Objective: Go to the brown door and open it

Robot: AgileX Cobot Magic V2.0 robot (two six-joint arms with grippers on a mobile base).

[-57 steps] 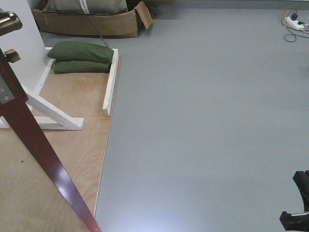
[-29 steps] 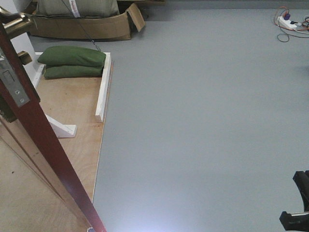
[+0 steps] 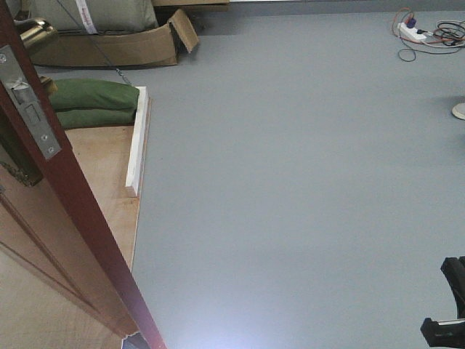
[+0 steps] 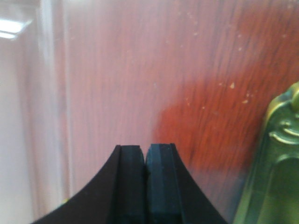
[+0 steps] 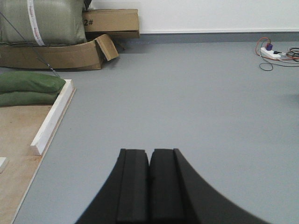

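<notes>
The brown door (image 3: 80,218) stands ajar at the left of the front view, its glossy reddish edge running from the top left corner down to the bottom. A silver latch plate (image 3: 29,102) is set in that edge, and a brass lever handle (image 3: 33,30) pokes out behind it. In the left wrist view my left gripper (image 4: 145,150) is shut with nothing in it, close against the door (image 4: 140,70). The brass backplate (image 4: 275,163) lies to its right. My right gripper (image 5: 149,153) is shut and empty above the grey floor (image 5: 196,102).
Green sandbags (image 3: 94,102) lie on a plywood base (image 3: 109,174) edged by a white beam (image 3: 136,142). A cardboard box (image 3: 109,45) stands behind them. A power strip with cables (image 3: 415,30) and a white round object (image 3: 459,110) are at the far right. A black robot part (image 3: 447,305) shows bottom right.
The door's edge and face fill more of the left side. The sandbags, box and power strip have slid left in view. The white diagonal brace has gone out of sight.
</notes>
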